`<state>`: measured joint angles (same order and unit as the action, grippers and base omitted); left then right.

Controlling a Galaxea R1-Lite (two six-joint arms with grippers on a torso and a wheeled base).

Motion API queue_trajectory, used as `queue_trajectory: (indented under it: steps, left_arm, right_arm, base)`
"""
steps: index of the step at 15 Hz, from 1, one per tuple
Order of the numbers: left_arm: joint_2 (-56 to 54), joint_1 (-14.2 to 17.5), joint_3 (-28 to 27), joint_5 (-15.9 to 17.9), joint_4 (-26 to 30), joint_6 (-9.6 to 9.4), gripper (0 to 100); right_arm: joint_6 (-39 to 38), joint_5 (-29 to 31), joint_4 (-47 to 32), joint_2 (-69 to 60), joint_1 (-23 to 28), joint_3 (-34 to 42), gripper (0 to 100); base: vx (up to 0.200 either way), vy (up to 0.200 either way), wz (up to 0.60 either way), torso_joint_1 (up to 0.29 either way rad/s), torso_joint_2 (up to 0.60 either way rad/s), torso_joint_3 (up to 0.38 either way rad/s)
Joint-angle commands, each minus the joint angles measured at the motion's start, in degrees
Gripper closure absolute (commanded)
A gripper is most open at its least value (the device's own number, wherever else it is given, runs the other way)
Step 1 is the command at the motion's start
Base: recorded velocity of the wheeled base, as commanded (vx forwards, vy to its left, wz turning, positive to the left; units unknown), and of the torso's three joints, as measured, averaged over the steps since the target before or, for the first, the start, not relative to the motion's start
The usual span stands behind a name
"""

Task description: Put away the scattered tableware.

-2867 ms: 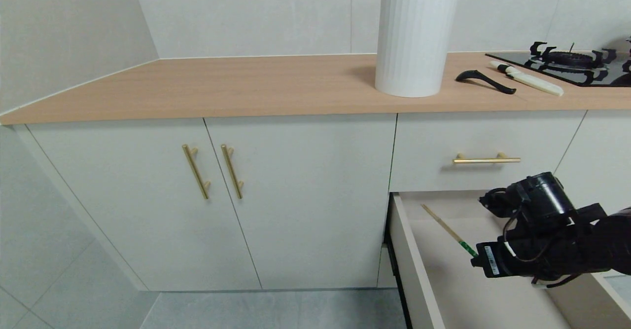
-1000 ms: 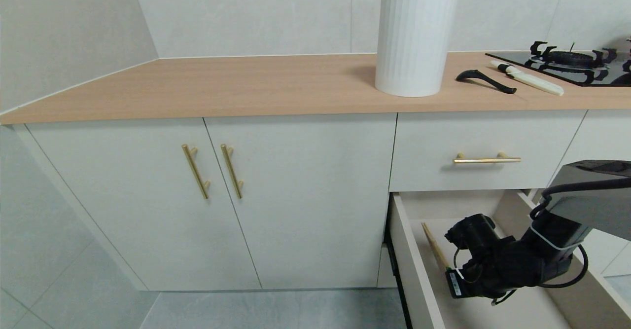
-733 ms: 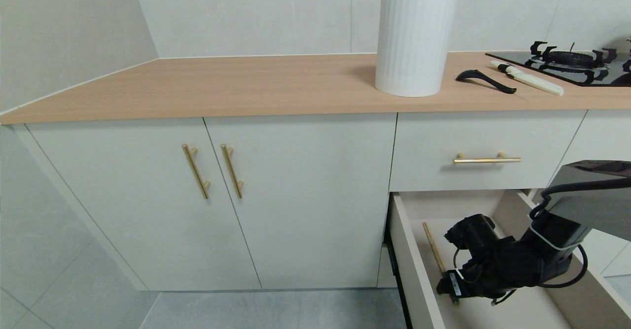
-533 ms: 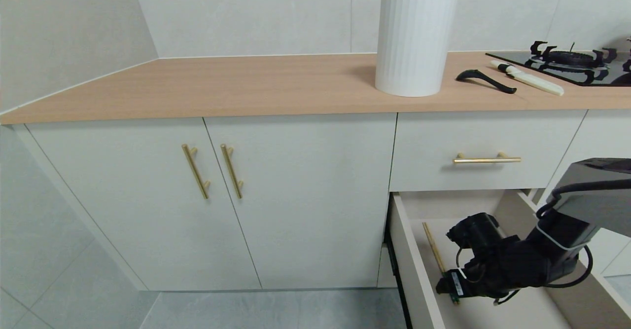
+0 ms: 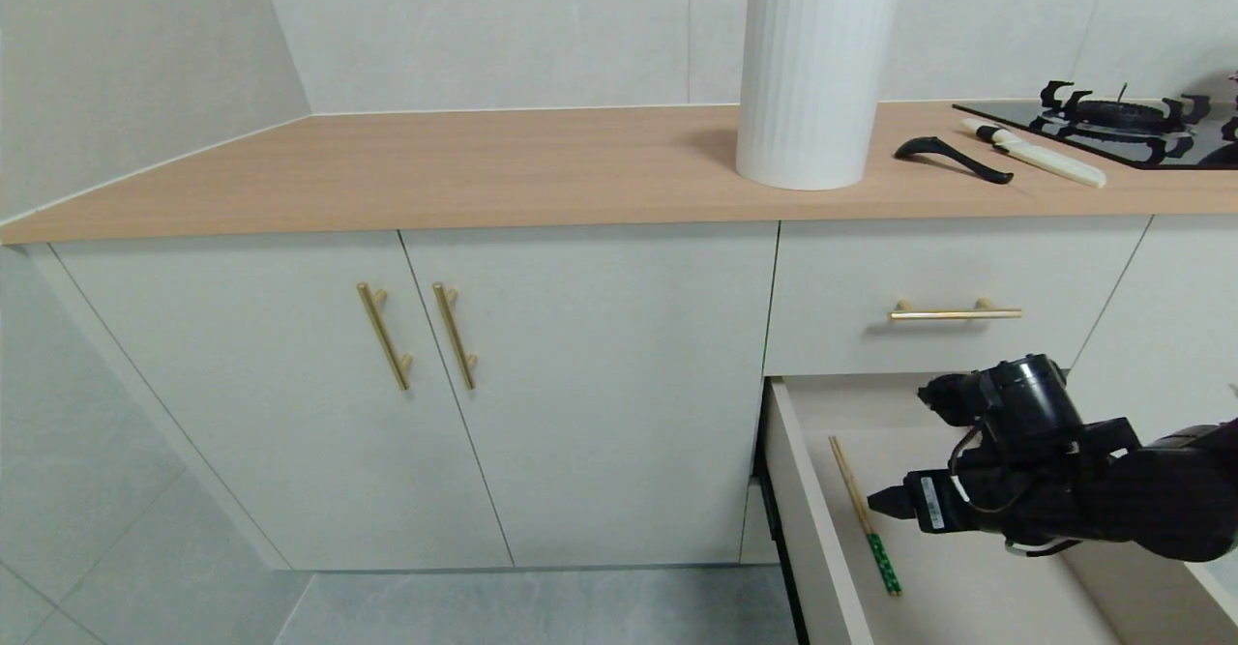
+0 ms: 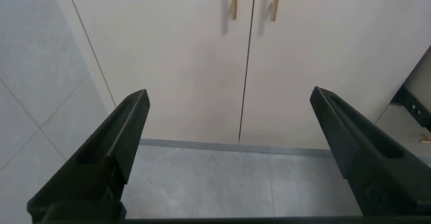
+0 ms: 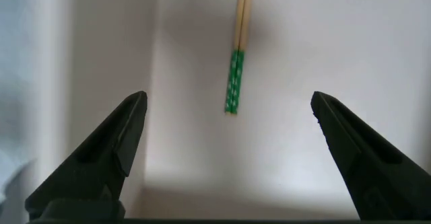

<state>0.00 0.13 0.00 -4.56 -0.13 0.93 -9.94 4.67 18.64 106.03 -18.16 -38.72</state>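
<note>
Pale open drawer (image 5: 808,510), front cut off, chopsticks (image 5: 863,516) flat by its left wall, right gripper (image 7: 227,99) spread over them

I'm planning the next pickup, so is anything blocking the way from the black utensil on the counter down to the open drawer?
Nothing visible does. The black utensil lies free on the counter, the white canister to its left. The open drawer below holds chopsticks by its left wall, with the right gripper open above it.
</note>
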Motion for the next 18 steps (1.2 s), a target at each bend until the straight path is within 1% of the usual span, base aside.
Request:
queue_trajectory:
  steps: [1, 5, 8, 18]
  left_arm:
    - [0.00, 0.04, 0.00, -0.01, -0.04, 0.04, 0]
    - [0.00, 0.04, 0.00, -0.01, -0.04, 0.04, 0]
    - [0.00, 0.04, 0.00, -0.01, -0.04, 0.04, 0]
    - [0.00, 0.04, 0.00, -0.01, -0.04, 0.04, 0]
  right_arm:
    - [0.71, -0.10, 0.08, -7.42, -0.03, 1.01, 0]
    - [0.79, -0.54, -0.01, -12.61, -0.12, 1.54, 0]
    - [0.79, -0.63, -0.01, -15.07, -0.12, 1.45, 0]
    - [0.88, -0.54, 0.08, -15.86, -0.12, 1.36, 0]
  base:
    - [0.000, 0.000, 0.00, 0.007, -0.09, -0.076]
    - [0.000, 0.000, 0.00, 0.033, -0.24, -0.298]
    - [0.000, 0.000, 0.00, 0.061, -0.55, -0.346]
    - [0.000, 0.000, 0.00, 0.152, -0.47, -0.321]
